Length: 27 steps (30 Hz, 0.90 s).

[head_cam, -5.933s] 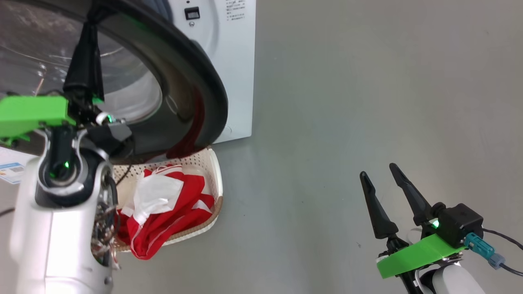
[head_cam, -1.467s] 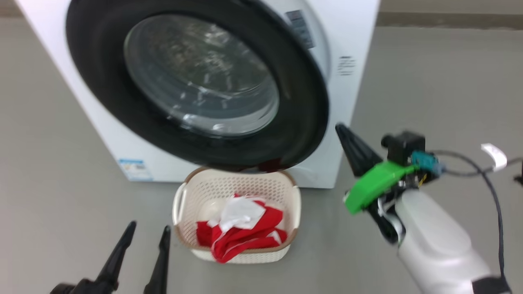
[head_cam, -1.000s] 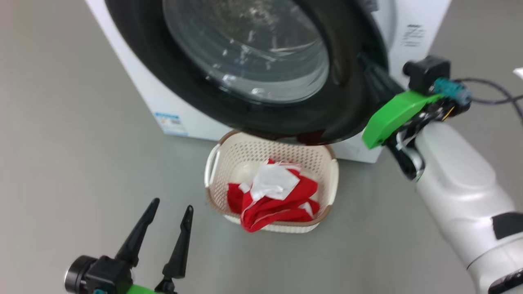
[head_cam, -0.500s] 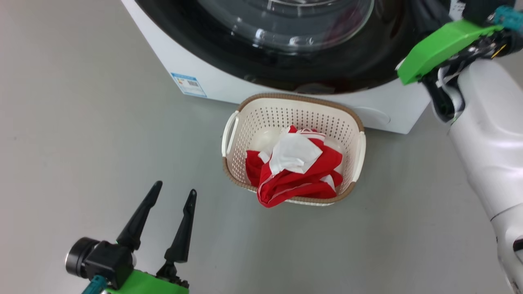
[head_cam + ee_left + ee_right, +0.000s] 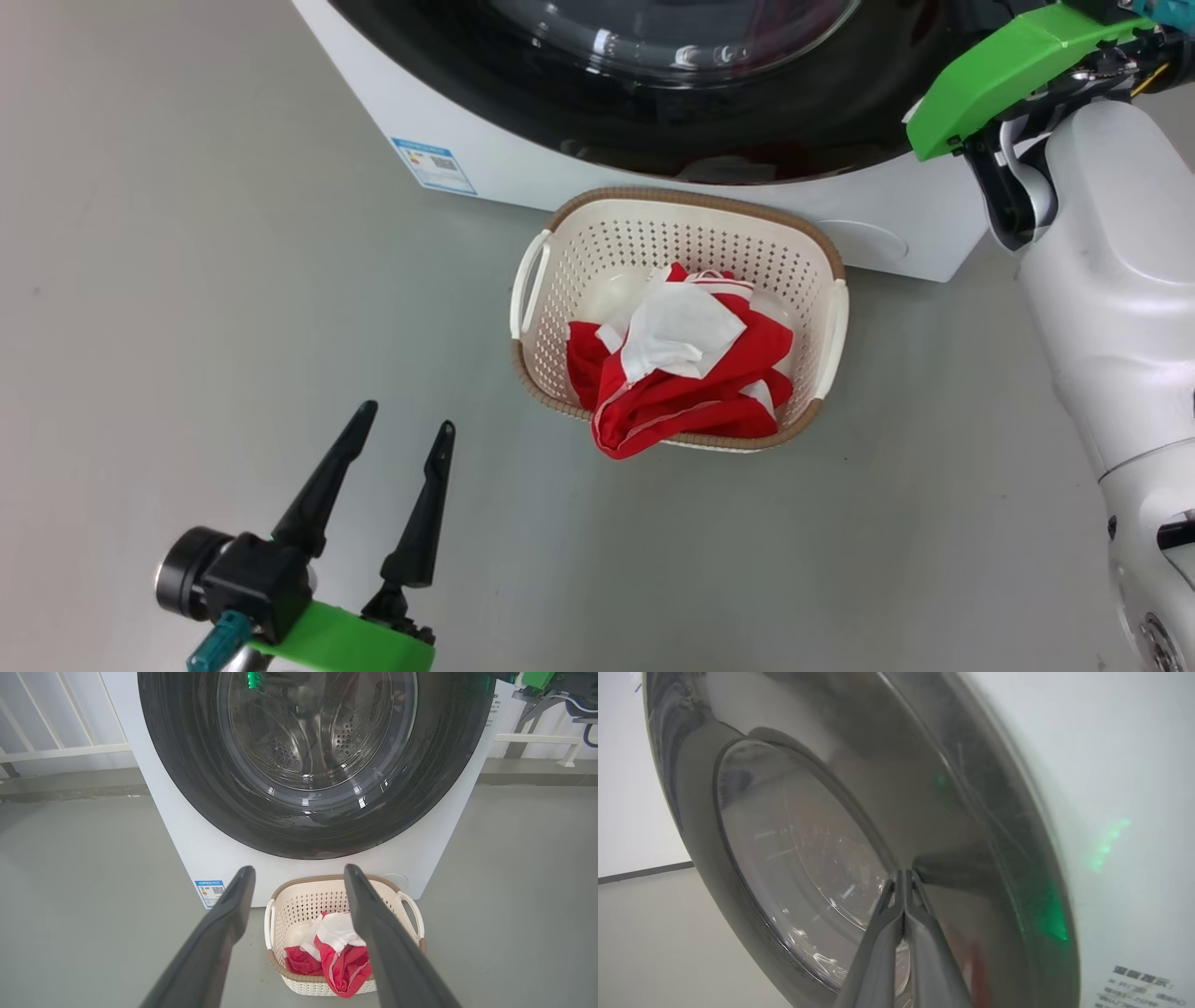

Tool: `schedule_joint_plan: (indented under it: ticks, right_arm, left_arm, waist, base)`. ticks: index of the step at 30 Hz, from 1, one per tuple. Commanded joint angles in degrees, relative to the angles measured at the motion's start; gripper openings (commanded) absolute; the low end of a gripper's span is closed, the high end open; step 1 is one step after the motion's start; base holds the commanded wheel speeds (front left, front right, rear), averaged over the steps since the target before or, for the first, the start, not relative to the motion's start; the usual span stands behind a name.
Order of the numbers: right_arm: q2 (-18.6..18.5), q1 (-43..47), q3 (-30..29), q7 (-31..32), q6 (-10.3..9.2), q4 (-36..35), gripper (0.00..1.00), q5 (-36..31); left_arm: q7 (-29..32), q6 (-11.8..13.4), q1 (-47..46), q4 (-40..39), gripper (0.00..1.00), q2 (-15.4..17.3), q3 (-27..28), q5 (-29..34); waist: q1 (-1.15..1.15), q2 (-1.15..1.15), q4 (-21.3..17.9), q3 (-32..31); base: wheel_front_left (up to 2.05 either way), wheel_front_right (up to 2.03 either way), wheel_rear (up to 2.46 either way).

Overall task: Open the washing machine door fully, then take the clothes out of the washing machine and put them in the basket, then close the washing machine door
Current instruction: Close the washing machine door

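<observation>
One right end effector (image 5: 904,873): fingers pinched together, empty, tips against the door (image 5: 952,812) rim straight ahead. Judged a closing push: press squarely, latch side, until flush with the washer (image 5: 924,233). One left end effector (image 5: 408,416): spread wide, idle. Basket (image 5: 691,201), clothes (image 5: 691,383) inside, just beyond it.

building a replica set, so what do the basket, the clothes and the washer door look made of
The basket: matte cream plastic, going by moulded holes; brown woven-look rim. The clothes: thin soft cloth, red and white, creased. The washing machine door: glossy black ring, probably plastic, around clear glass showing sharp reflections.
</observation>
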Motion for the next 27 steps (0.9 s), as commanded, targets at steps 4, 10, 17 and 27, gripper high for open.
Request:
schedule_joint_plan:
  ticks: [4,10,17,27]
  right_arm:
    - [1.5,0.8,-0.1,-0.4,-0.65,-4.5,0.38,0.6]
    - [2.2,7.1,0.7,-0.4,-0.65,-9.8,1.00,1.5]
    - [2.7,17.7,1.7,-0.4,-0.65,-18.1,1.00,1.7]
    - [3.1,34.1,0.2,-0.4,-0.65,-25.8,1.00,0.8]
  left_arm:
    - [-0.7,-0.3,-2.3,-0.1,1.00,1.1,2.7,-0.9]
    - [-0.7,-0.3,-2.2,0.9,1.00,0.7,4.2,-2.0]
    - [-0.7,-0.3,-0.6,2.4,1.00,0.6,5.9,-3.7]
    - [-0.7,-0.3,4.1,3.4,1.00,-0.1,9.5,-3.4]
  waist:
    - [0.00,0.00,-2.4,-1.8]
    - [0.00,0.00,-5.4,-4.4]
    - [0.00,0.00,-10.5,-8.9]
    - [0.00,0.00,-16.4,-16.5]
  base:
    - [0.00,0.00,0.00]
    - [0.00,0.00,0.00]
    - [0.00,0.00,0.00]
    - [0.00,0.00,0.00]
